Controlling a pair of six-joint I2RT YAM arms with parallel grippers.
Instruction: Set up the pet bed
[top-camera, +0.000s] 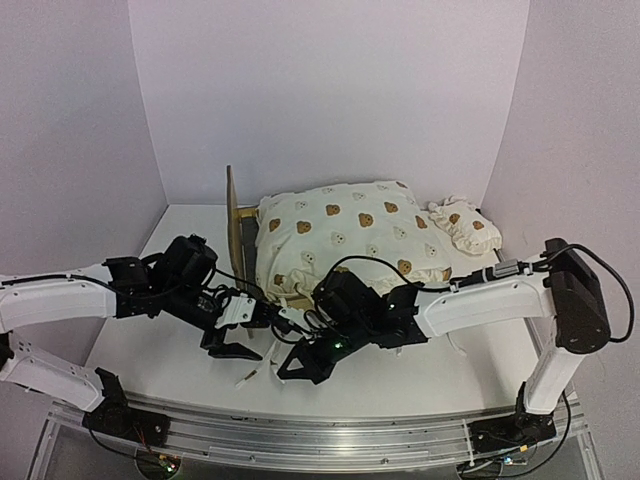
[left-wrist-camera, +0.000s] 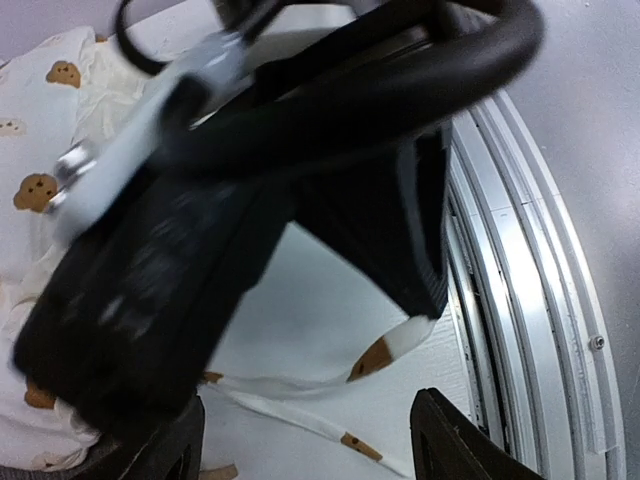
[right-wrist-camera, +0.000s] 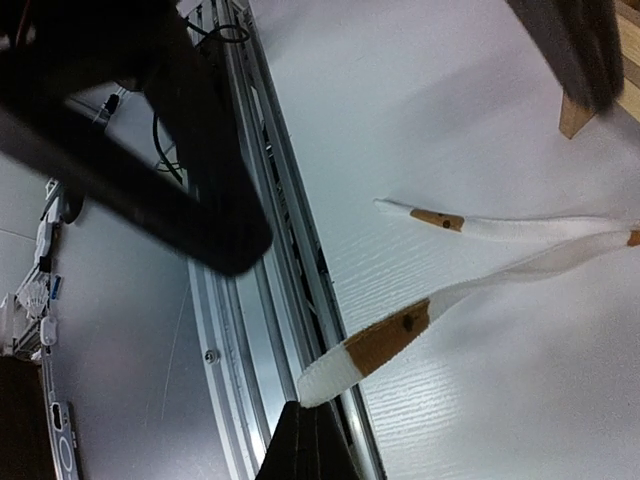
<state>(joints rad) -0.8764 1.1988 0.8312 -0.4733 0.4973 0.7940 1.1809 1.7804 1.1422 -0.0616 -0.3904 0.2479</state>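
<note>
The pet bed's light-wood headboard (top-camera: 232, 218) stands at the table's left middle. The large bear-print cushion (top-camera: 350, 240) lies over the frame and hides its grey base. The small pillow (top-camera: 463, 225) lies at the cushion's right end. My right gripper (top-camera: 300, 368) (right-wrist-camera: 312, 412) is shut on the white tip of a cushion tie string (right-wrist-camera: 420, 318) (left-wrist-camera: 385, 355), in front of the cushion. My left gripper (top-camera: 232, 345) (left-wrist-camera: 310, 428) is open and empty just left of it, above a second tie string (left-wrist-camera: 300, 412) lying on the table.
The aluminium rail (top-camera: 320, 435) (right-wrist-camera: 290, 250) runs along the table's near edge, close to both grippers. A wooden bed leg (right-wrist-camera: 575, 115) shows in the right wrist view. White walls enclose the table at the back and sides.
</note>
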